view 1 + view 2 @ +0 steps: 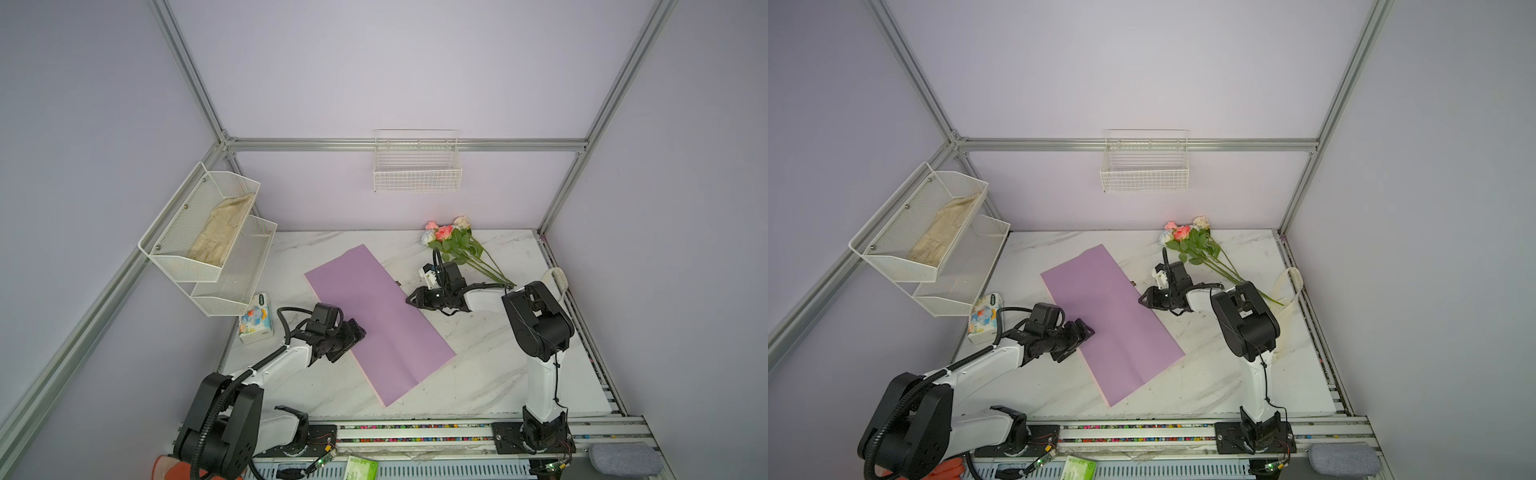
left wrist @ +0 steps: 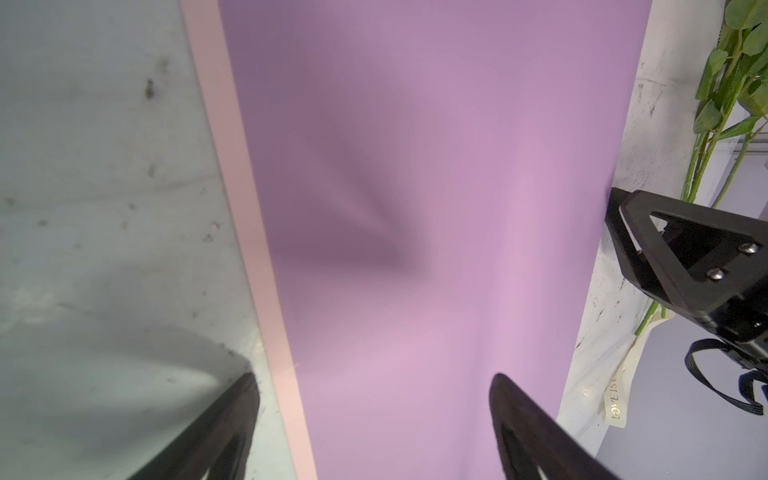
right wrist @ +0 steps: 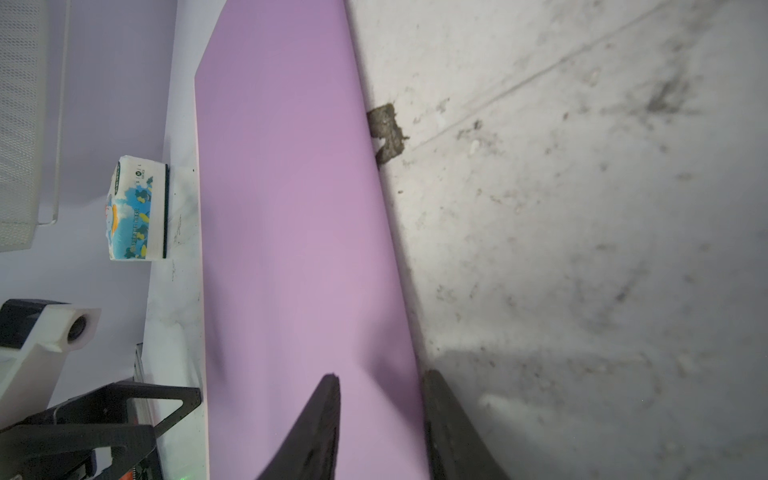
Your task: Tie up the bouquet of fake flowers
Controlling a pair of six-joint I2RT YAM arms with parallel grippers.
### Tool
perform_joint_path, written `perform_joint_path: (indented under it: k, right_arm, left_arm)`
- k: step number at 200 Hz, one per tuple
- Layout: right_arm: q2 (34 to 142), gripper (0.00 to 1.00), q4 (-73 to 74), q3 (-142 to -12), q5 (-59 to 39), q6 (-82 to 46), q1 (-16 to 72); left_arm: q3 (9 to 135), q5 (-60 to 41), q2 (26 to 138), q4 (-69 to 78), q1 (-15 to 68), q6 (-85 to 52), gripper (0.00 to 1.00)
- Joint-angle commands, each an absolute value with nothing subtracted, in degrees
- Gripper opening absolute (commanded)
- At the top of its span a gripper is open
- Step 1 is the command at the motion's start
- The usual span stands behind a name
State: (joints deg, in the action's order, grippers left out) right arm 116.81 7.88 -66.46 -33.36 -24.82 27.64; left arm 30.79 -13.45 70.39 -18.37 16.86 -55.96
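The bouquet of fake flowers [image 1: 453, 243] [image 1: 1194, 243] lies loose at the back right of the marble table, with pink, white and cream heads and long green stems [image 2: 706, 137]. A lilac paper sheet [image 1: 376, 320] [image 1: 1113, 320] with a pink underside lies flat in the middle. My left gripper [image 1: 359, 328] [image 2: 374, 382] is open wide and straddles the sheet's left edge. My right gripper [image 1: 411, 298] [image 3: 382, 376] stands at the sheet's right edge, jaws narrowly apart. One of its fingers is over the paper and the other over the table. Neither gripper holds anything.
A cream ribbon [image 1: 559, 278] [image 2: 615, 399] with printed letters lies by the stem ends at the right edge. A tissue pack [image 1: 257, 318] [image 3: 137, 208] stands at the left. A tiered mesh shelf [image 1: 208, 237] hangs on the left wall and a wire basket [image 1: 417, 166] on the back wall.
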Motion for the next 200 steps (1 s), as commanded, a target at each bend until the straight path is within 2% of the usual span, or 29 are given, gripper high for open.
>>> perform_joint_path:
  k: [1, 67, 200]
  right_arm:
    - [118.0, 0.37, 0.3, -64.1, -31.5, -25.0, 27.6]
    - [118.1, 0.37, 0.1, -63.8, -31.5, -24.8, 27.6]
    - [118.8, 0.37, 0.2, -63.9, -32.7, -25.0, 27.6]
  left_arm:
    - [32.2, -12.9, 68.8, -20.1, 17.1, -55.7, 0.86]
    - [32.2, -16.9, 69.4, -13.4, 17.2, -55.0, 0.78]
    - [31.4, -16.8, 77.7, -12.6, 17.5, -55.0, 0.78]
